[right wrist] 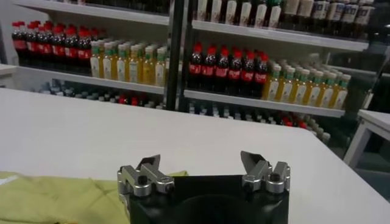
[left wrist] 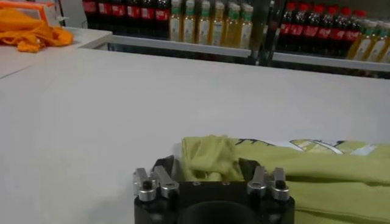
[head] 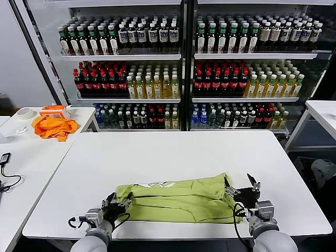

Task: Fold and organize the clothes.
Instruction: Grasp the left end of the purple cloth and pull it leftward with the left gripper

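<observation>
The lime T-shirt (head: 176, 197) lies folded into a long band across the near part of the white table (head: 173, 152), with white print near its far edge. My left gripper (head: 119, 200) is at the shirt's left end. In the left wrist view its jaws (left wrist: 207, 165) stand wide apart, with a bunched fold of the shirt (left wrist: 210, 155) between them. My right gripper (head: 240, 186) is at the shirt's right end. It is open and empty (right wrist: 200, 159), and the shirt's edge (right wrist: 49, 198) lies just beside it.
A bright orange garment (head: 52, 126), an orange box (head: 55, 109) and a tape roll (head: 23, 113) are on the left side table. A black device with a cable (head: 5, 158) lies nearer on it. Glass-door coolers full of bottles (head: 184, 63) stand behind. Another table (head: 323, 113) is at the right.
</observation>
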Motion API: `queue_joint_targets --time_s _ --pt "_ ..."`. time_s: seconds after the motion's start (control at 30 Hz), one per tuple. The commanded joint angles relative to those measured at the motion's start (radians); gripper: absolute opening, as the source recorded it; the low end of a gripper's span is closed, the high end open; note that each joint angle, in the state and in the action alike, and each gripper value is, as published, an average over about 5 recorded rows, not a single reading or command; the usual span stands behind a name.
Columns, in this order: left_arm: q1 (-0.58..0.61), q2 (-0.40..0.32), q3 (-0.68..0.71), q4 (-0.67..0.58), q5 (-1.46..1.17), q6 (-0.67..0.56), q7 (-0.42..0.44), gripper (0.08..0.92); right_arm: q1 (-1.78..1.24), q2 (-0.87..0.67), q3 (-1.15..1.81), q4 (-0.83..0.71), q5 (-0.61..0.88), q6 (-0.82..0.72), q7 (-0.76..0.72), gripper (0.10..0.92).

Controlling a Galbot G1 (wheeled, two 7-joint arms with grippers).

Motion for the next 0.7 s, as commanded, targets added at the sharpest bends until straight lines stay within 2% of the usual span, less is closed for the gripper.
queue_joint_targets --time_s 0.03,0.33,0.53,0.7 --pt "0.012 -0.037 0.033 0.008 0.018 0.015 -0.041 0.577 0.002 0.004 0.013 0.001 0.000 -0.002 0.002 0.823" --pt "-0.001 -0.039 0.024 0.009 0.055 0.016 -0.043 0.317 0.007 0.009 0.011 -0.007 0.000 -0.003 0.004 0.823" --pt "0.005 -0.005 -0.041 -0.029 0.187 0.053 -0.007 0.148 0.008 0.014 0.016 -0.011 0.001 -0.002 0.008 0.823" --pt "0.030 0.042 -0.160 -0.086 0.251 0.126 0.008 0.111 0.001 0.017 0.016 0.000 0.001 0.000 0.010 0.823"
